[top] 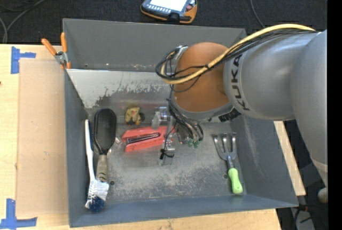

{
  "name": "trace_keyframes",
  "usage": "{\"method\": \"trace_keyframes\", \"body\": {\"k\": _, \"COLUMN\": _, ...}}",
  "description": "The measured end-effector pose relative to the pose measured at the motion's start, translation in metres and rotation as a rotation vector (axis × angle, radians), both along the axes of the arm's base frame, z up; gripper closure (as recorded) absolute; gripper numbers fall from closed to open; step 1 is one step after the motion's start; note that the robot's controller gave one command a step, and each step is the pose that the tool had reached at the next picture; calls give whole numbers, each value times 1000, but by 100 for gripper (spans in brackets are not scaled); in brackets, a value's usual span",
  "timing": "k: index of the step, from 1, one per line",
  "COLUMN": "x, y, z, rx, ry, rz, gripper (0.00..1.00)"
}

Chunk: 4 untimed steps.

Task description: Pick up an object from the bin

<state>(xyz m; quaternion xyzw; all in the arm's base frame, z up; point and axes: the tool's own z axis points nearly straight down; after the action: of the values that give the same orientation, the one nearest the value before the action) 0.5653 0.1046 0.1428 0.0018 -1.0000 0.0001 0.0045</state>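
One end effector hung low near the middle of the bin. Its dark tip was close to the gritty grey floor. I could not tell if it was spread or pressed together.

Just to its left lay a flat red tool with a black stripe along it, stretched across the middle of the floor. The right end of the red tool was right beside the end effector, and I could not tell if the two touched. A small silver metal thing sat just behind the red tool. A little tan lump lay near that, further left.

At the left side of the bin lay a black serving spoon, with its handle pointing to the front. A thin white stick lay along the left wall beside it. Some blue bristles showed in the front left corner. Well apart, on the right, lay a little garden fork with a green handle.

Above the end effector sat the arm's orange cover, with yellow and black cables looped over it. The big grey arm came in from the right.
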Motion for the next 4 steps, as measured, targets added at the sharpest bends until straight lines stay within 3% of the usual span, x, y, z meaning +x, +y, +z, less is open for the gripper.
{"method": "trace_keyframes", "body": {"k": 1, "x": 2, "y": -1, "z": 4, "rx": 1, "ry": -7, "rz": -5, "gripper": 0}}
{"method": "trace_keyframes", "body": {"k": 2, "x": 38, "y": -12, "z": -15, "rx": 1, "ry": -5, "rz": -15, "gripper": 0}}
{"method": "trace_keyframes", "body": {"k": 3, "x": 42, "y": -12, "z": -4, "rx": 1, "ry": -7, "rz": -62, "gripper": 0}}
{"method": "trace_keyframes", "body": {"k": 4, "x": 28, "y": -7, "z": -27, "rx": 1, "ry": -2, "rz": -53, "gripper": 0}}
